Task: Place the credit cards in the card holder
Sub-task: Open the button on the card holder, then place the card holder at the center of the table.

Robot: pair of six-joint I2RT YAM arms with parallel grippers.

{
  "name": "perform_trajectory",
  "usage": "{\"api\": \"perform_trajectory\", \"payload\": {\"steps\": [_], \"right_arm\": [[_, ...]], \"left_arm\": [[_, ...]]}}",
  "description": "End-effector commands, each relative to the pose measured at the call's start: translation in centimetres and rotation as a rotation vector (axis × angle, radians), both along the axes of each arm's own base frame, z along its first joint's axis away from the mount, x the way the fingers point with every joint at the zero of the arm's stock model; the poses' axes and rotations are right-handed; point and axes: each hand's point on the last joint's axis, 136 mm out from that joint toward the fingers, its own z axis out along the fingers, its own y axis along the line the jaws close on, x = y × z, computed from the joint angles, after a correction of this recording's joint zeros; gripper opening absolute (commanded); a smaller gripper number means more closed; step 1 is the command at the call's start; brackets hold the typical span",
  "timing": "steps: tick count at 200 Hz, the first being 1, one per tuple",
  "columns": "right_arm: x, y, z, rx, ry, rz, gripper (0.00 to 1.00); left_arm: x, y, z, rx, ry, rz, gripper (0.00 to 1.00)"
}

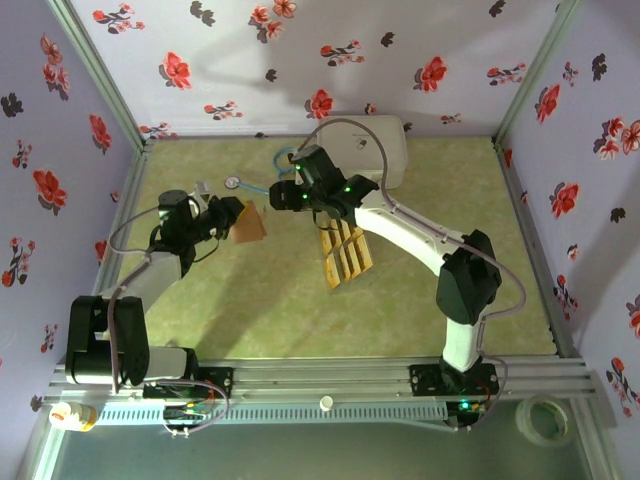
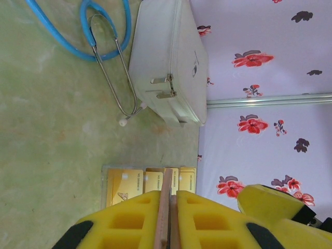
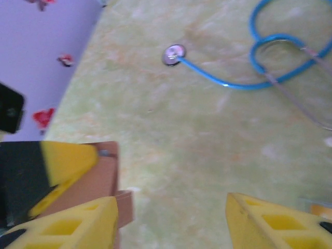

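Observation:
The card holder (image 1: 251, 225), a small reddish-brown wallet, hangs above the table with my left gripper (image 1: 228, 214) shut on it. In the left wrist view its thin edge (image 2: 164, 199) stands clamped between the yellow fingers (image 2: 207, 218). Several golden credit cards (image 1: 345, 254) lie side by side on the table to the right, under the right arm, and show again as cards (image 2: 124, 185) beyond the left fingers. My right gripper (image 1: 280, 196) hovers open just right of the card holder (image 3: 98, 181), with nothing between its fingers (image 3: 275, 223).
A big white rounded case (image 1: 385, 150) lies at the back of the table. A blue stethoscope (image 1: 262, 180) sprawls to the left of it, also seen as a stethoscope (image 3: 259, 62) under the right wrist. Floral walls close in three sides.

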Motion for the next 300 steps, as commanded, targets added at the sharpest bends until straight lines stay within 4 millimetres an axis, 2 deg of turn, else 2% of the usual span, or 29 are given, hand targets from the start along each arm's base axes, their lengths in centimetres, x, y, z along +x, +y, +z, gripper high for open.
{"api": "perform_trajectory", "payload": {"steps": [1, 47, 71, 94, 117, 122, 133, 143, 160, 178, 247, 271, 300], "right_arm": [[-0.8, 2.9, 0.8, 0.110, 0.047, 0.076, 0.57], [-1.4, 4.0, -0.6, 0.098, 0.077, 0.098, 0.54], [-1.6, 4.0, -1.8, 0.080, 0.094, 0.098, 0.46], [-1.5, 4.0, -2.3, 0.076, 0.099, 0.099, 0.28], [-1.6, 4.1, -2.4, 0.079, 0.107, 0.109, 0.00], [-1.7, 4.1, -2.4, 0.081, 0.112, 0.112, 0.00], [-2.1, 4.3, -2.3, 0.093, 0.125, 0.121, 0.00], [-2.6, 4.4, -2.0, 0.108, 0.135, 0.126, 0.00], [-3.6, 4.5, -1.3, 0.134, 0.142, 0.129, 0.00], [-4.6, 4.7, -0.5, 0.165, 0.145, 0.131, 0.00], [-6.6, 5.7, -0.3, 0.274, 0.207, 0.130, 0.00], [-6.9, 5.4, -0.7, 0.266, 0.210, 0.127, 0.00], [-7.1, 4.9, -1.1, 0.264, 0.211, 0.131, 0.00]], "left_arm": [[0.4, -0.2, 1.5, 0.006, -0.058, -0.025, 0.12], [0.4, -0.2, 1.6, 0.007, -0.061, -0.026, 0.11], [0.4, -0.2, 1.6, 0.007, -0.061, -0.026, 0.12], [0.3, -0.2, 1.3, 0.009, -0.056, -0.026, 0.12], [0.4, -0.2, 0.3, 0.016, -0.044, -0.029, 0.12], [0.4, -0.2, 0.0, 0.019, -0.042, -0.030, 0.15], [0.5, -0.1, -0.9, 0.025, -0.032, -0.031, 0.30], [0.5, -0.1, -1.9, 0.026, -0.021, -0.031, 0.38], [0.6, -0.2, -3.4, 0.024, -0.013, -0.031, 0.57], [0.7, -0.1, -5.2, 0.009, 0.004, -0.022, 0.69], [0.5, -0.1, -8.9, -0.072, 0.028, 0.010, 0.79], [0.0, 0.4, -9.4, -0.035, 0.035, 0.021, 0.81], [-1.1, 1.6, -9.4, 0.098, 0.060, 0.045, 0.82]]}}
